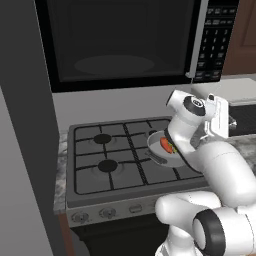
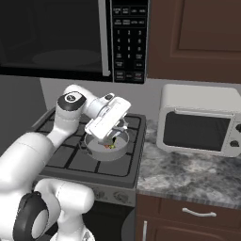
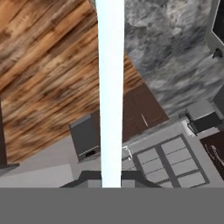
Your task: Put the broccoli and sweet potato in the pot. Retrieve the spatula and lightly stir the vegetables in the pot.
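- One pot (image 1: 159, 150) stands on the stove (image 1: 100, 160), on a right-hand burner; inside lie one sweet potato (image 1: 165, 144) and one broccoli (image 2: 109, 146) floret, close together
- The claw (image 2: 114, 135) hangs above the pot, clamped on one pale spatula (image 3: 110, 87) handle
- One toaster oven (image 2: 200, 122) sits on the table (image 2: 188, 174)
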Motion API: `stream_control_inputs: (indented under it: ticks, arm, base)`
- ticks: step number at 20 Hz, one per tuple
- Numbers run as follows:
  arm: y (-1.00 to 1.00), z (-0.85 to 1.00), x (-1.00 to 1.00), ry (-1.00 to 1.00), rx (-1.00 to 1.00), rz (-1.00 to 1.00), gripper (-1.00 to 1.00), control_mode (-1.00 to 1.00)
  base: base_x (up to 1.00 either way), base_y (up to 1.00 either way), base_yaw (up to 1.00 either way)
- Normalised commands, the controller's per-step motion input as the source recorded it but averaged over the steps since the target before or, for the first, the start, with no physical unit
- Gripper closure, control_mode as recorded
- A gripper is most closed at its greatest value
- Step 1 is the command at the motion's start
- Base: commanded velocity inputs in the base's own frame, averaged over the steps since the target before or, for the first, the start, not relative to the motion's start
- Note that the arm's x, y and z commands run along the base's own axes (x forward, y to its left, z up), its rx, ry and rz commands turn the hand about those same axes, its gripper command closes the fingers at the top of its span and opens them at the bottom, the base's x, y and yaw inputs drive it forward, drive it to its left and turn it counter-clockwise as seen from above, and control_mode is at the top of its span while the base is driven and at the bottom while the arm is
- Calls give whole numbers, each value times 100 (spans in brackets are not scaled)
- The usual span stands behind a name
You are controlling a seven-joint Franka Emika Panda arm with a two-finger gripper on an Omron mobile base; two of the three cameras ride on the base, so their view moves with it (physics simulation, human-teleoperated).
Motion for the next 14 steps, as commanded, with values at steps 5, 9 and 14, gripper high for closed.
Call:
stream_control_inputs:
  ticks: [5,9,14]
  arm:
    - [0,-9,14,0,-14,0,100,-100]
    - [1,0,51,-1,-11,0,100,-100]
    - [2,19,36,-5,-6,0,100,-100]
  base:
    - [0,0,0]
    - [0,0,0]
    - [0,0,0]
